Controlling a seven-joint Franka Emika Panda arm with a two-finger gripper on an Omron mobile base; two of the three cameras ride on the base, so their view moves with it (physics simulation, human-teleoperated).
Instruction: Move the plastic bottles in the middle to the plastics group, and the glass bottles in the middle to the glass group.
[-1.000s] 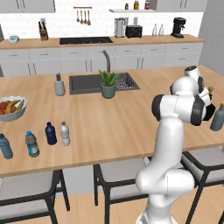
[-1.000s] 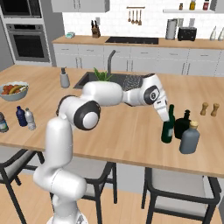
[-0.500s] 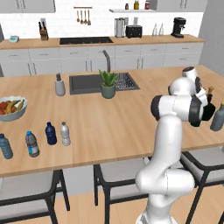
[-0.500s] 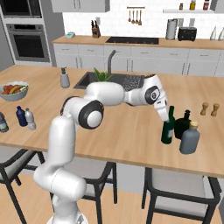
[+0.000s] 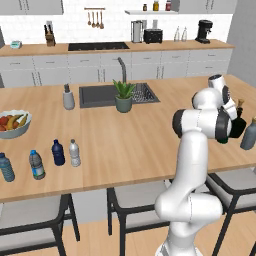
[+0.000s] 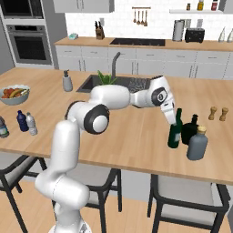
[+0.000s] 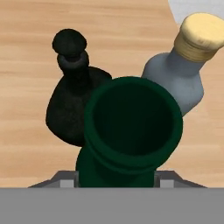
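The dark green bottle (image 6: pixel 174 134) stands upright on the counter, close beside the squat black bottle (image 6: pixel 190 131) and the grey-blue bottle (image 6: pixel 197 144). My gripper (image 6: pixel 172 119) sits at its neck, closed on it, with a fingertip on each side and no gaps. In the hand view I look straight down into the green bottle's mouth (image 7: pixel 133 118), with the black bottle (image 7: pixel 72 109) and the grey-blue bottle (image 7: pixel 175 78) behind it. Far left stand the navy bottle (image 5: pixel 58 152) and the clear white-capped bottle (image 5: pixel 74 152), near two blue-labelled water bottles (image 5: pixel 36 165) (image 5: pixel 6 167).
Two wooden pepper mills (image 6: pixel 212 113) stand behind the glass group. A fruit bowl (image 5: pixel 12 124), a soap dispenser (image 5: pixel 68 97), the sink (image 5: pixel 100 95) and a potted plant (image 5: pixel 123 96) lie further back. Stools stand under the counter's front edge (image 5: pixel 100 187).
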